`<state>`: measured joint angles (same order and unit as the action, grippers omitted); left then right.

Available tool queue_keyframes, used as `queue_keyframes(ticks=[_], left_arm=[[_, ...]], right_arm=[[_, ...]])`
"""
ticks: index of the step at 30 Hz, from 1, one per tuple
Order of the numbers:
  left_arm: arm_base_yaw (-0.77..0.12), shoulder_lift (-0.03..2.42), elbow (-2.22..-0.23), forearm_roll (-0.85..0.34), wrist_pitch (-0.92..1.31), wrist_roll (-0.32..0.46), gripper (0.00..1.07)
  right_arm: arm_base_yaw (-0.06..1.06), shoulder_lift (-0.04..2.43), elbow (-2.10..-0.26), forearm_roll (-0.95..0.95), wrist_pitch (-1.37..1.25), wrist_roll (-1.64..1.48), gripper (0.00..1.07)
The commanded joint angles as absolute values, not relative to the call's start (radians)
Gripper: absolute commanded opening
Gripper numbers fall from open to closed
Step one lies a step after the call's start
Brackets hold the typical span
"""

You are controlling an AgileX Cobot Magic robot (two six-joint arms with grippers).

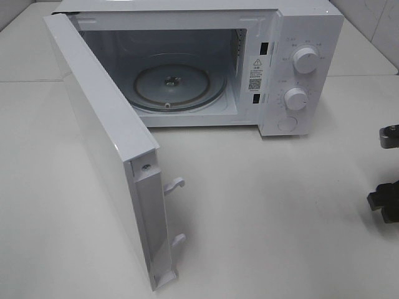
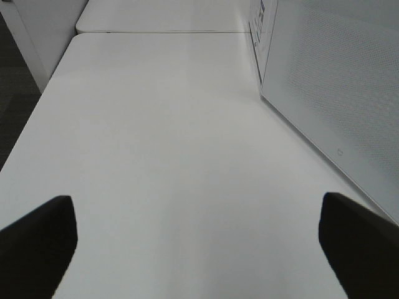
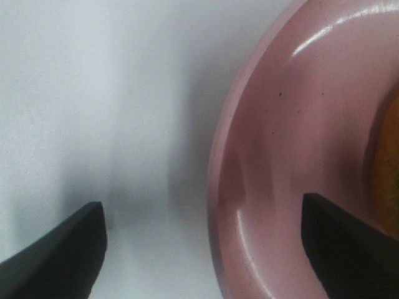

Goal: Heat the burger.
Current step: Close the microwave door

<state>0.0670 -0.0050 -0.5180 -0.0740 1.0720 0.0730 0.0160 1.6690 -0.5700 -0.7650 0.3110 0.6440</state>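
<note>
The microwave (image 1: 187, 68) stands on the tabletop (image 1: 268, 212) with its door (image 1: 106, 156) swung wide and the glass turntable (image 1: 177, 87) bare, so the step in hand looks like gripping the pink plate (image 3: 280, 162) by its rim and carrying it inside. To do it well, the right gripper (image 3: 202, 249) should bite squarely on the raised rim, one finger under and one over, keep the plate level so the burger (image 3: 388, 156) does not slide, and come in past the open door without brushing it. In the right wrist view its jaws stand wide, straddling the plate's rim and holding nothing; whether a finger touches the plate cannot be told. The burger sits on the plate, only an orange-brown sliver showing. The left gripper (image 2: 199, 243) hovers over bare tabletop beside the door, jaws wide and empty.
</note>
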Motion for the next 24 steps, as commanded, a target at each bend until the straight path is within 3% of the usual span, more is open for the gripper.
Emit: queue_keyframes(ticks=[1,17,24], left_arm=[[0.069,-0.011,-0.516,-0.071,1.070,0.068,1.01],[0.069,-0.011,-0.516,-0.071,1.070,0.068,1.01],[0.069,-0.011,-0.516,-0.071,1.070,0.068,1.01]], right_arm=[[0.018,1.661,-0.574,-0.741,0.310,0.639,0.88],[0.018,1.510,-0.574,-0.514,0.447,0.492,0.88],[0.018,1.412,-0.577,-0.264,0.625,0.273,0.88]])
